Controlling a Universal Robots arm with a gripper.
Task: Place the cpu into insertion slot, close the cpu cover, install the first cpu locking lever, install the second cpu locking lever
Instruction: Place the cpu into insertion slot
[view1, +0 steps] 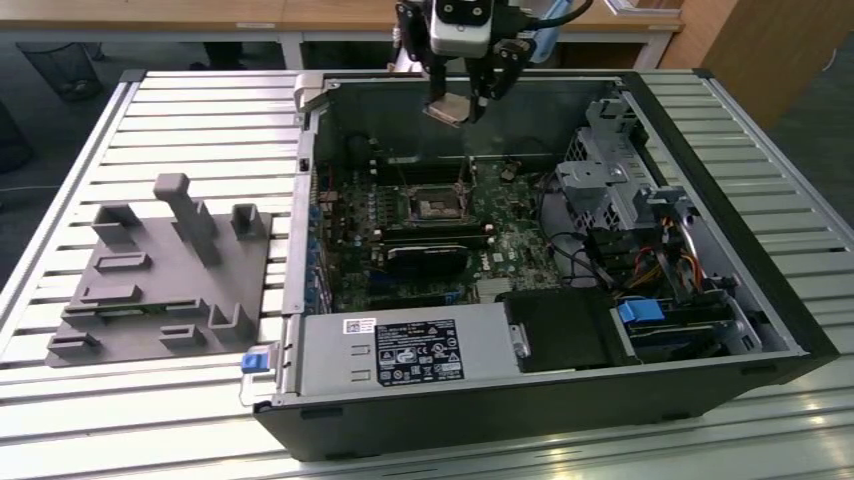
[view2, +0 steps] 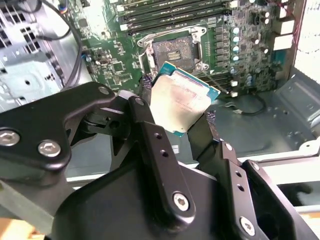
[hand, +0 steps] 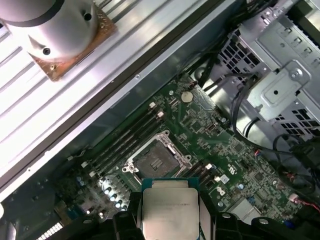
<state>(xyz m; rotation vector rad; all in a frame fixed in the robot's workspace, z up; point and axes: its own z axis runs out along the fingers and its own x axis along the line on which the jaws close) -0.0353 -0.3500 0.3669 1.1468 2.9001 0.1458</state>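
My black claw (view1: 454, 104) pinches the cpu (view2: 182, 102) by its edges: flat, square, dull silver top, green rim. It hangs well above the insertion slot (hand: 159, 155), a dark metal-rimmed recess. The exterior view adds the ribbed metal bench (view1: 174, 110).

Dull silver metal cpu (view2: 184, 99), glossy green circuit board (view2: 120, 50), matt black claw (view2: 177, 102)

Exterior view looking down from above, well back, taking in whole open black computer case (view1: 534, 420) on slatted metal table (view1: 187, 110). Both wrist views looking down close over green circuit board (view2: 125, 45) (hand: 215, 145), sharing small dark square insertion slot (view2: 172, 50) (hand: 159, 155).
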